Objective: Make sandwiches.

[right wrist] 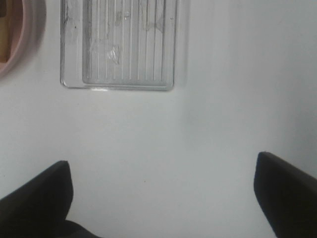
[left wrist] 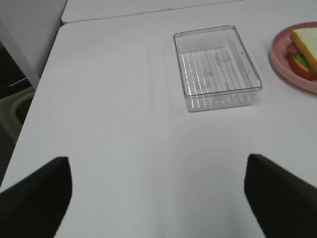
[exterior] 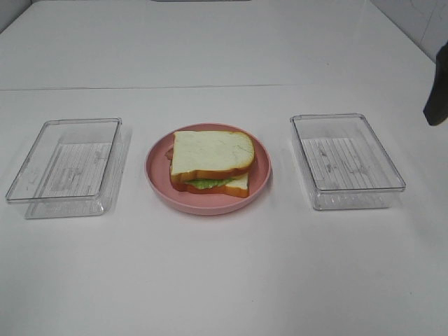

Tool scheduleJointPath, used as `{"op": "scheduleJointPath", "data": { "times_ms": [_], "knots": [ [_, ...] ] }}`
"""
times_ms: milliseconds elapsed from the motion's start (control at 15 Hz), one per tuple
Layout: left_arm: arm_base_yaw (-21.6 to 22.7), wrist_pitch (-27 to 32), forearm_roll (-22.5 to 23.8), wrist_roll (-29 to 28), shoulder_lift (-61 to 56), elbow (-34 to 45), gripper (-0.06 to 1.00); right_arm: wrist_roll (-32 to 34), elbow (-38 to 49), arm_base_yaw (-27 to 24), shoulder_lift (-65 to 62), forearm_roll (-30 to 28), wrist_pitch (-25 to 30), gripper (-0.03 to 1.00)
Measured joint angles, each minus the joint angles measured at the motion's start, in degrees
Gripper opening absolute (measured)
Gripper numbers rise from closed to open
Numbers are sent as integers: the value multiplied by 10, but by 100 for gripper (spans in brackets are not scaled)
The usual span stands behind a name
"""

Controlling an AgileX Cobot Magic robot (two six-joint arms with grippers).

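Observation:
One sandwich (exterior: pixel 210 162) lies on a pink plate (exterior: pixel 262 178) in the middle of the white table. It is two white bread slices with orange-brown crust; green lettuce shows between them and a bit of bacon at its left edge. It also shows at the edge of the left wrist view (left wrist: pixel 304 49). My left gripper (left wrist: pixel 158 198) is open and empty over bare table, well off to the left of the plate. My right gripper (right wrist: pixel 161 198) is open and empty, off to the right of the right-hand container; it shows as a dark shape at the right edge of the high view (exterior: pixel 437 91).
An empty clear plastic container (exterior: pixel 66 168) stands left of the plate and also shows in the left wrist view (left wrist: pixel 215 67). A second empty one (exterior: pixel 346 161) stands to the right and shows in the right wrist view (right wrist: pixel 119 44). A table seam runs behind them.

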Motion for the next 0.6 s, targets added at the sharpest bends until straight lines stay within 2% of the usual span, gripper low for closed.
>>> {"op": "scheduleJointPath", "data": {
  "times_ms": [467,600],
  "knots": [
    [0,0,0,0,0,0,86,13,161,0,-207,-1,-14,95],
    [0,0,0,0,0,0,86,25,220,0,-312,-1,-13,95]
  ]
}}
